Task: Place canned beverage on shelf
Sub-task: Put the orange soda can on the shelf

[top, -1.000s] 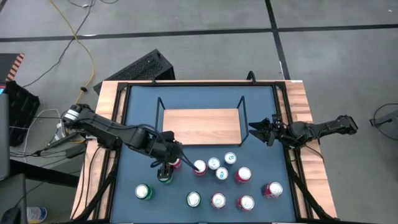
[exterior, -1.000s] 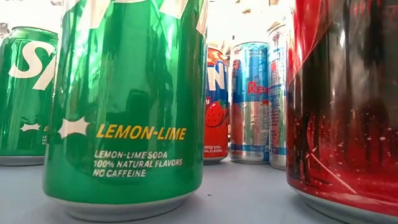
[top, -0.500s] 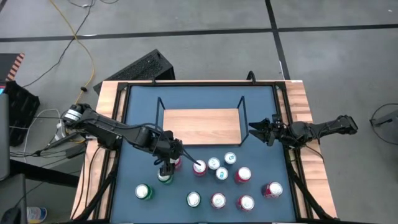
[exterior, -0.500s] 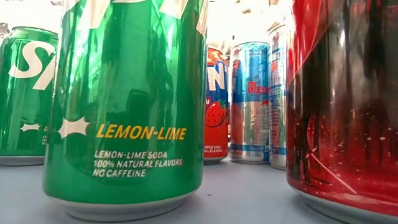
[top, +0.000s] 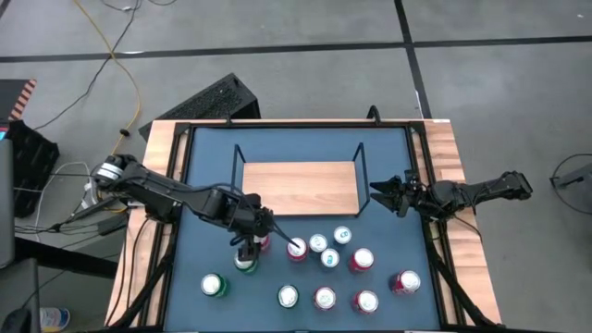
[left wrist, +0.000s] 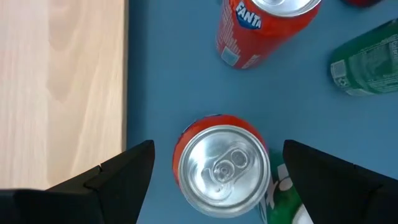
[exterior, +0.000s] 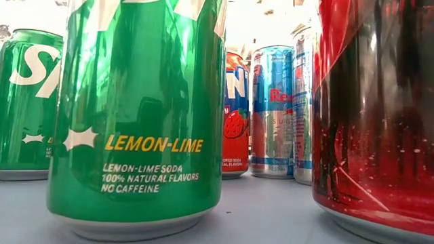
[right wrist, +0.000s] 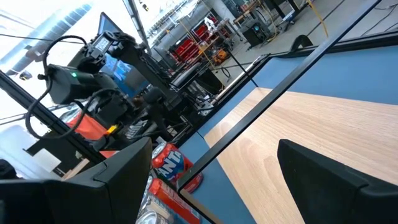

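The shelf (top: 301, 188), a light-wood board with black wire end frames, stands at the middle of the blue tabletop. Several upright cans stand nearer the front edge. My left gripper (top: 250, 245) hangs open, pointing steeply down over a red can (left wrist: 222, 169); its fingers stand on either side of the can's silver top without touching it. A green can (top: 246, 265) stands right against that red can. My right gripper (top: 375, 194) waits open and level at the shelf's right end, nothing between its fingers.
A Fanta can (left wrist: 261, 25) and another green can (left wrist: 367, 62) stand close beyond the red one. More cans (top: 329, 258) crowd the front middle and right of the table, with a green one (top: 215, 285) at the front left. Black rails (top: 180, 185) line the table's sides.
My left gripper has sunk a little toward the red can, staying open. The cans and my right arm have kept still.
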`<state>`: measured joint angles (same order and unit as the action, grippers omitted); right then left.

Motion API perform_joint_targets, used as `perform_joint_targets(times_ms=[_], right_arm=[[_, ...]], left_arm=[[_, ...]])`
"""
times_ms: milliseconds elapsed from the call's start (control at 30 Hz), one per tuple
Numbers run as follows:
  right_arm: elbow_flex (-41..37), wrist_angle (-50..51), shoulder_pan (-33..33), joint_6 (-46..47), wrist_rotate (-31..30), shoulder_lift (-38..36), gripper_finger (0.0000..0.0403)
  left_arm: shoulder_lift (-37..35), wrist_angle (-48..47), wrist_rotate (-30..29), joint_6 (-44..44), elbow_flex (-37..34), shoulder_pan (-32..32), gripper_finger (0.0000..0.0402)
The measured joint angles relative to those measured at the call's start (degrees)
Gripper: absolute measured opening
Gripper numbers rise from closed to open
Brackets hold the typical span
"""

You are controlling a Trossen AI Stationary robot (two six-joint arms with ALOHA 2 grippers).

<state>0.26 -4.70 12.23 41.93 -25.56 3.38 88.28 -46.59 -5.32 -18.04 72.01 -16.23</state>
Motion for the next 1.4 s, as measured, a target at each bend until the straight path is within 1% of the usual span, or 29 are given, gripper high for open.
perform_joint_targets(times_ms=[133,333,633,1133,1400], right_arm=[[0.0,0.4,0.0,0.0,0.0,0.0,0.0347],[0.0,0.6,0.0,0.0,0.0,0.0,0.0347],[0.0,0.6,0.0,-0.4,0.0,0.0,0.0347],[0.0,0.6,0.0,-0.4,0.0,0.0,0.0347],[0.0,0.6,0.0,-0.6,0.0,0.0,0.0347]], left_arm=[[1.5,2.2,1.1,0.3,0.0,0.0,0.0341],[2.0,1.7,2.5,0.4,0.0,0.2,0.0341],[2.0,0.8,2.6,-0.5,0.0,0.1,0.0336],[3.3,-0.4,5.0,-1.1,0.0,0.2,0.0269],[3.3,0.2,4.6,-0.6,0.3,0.8,0.0228]])
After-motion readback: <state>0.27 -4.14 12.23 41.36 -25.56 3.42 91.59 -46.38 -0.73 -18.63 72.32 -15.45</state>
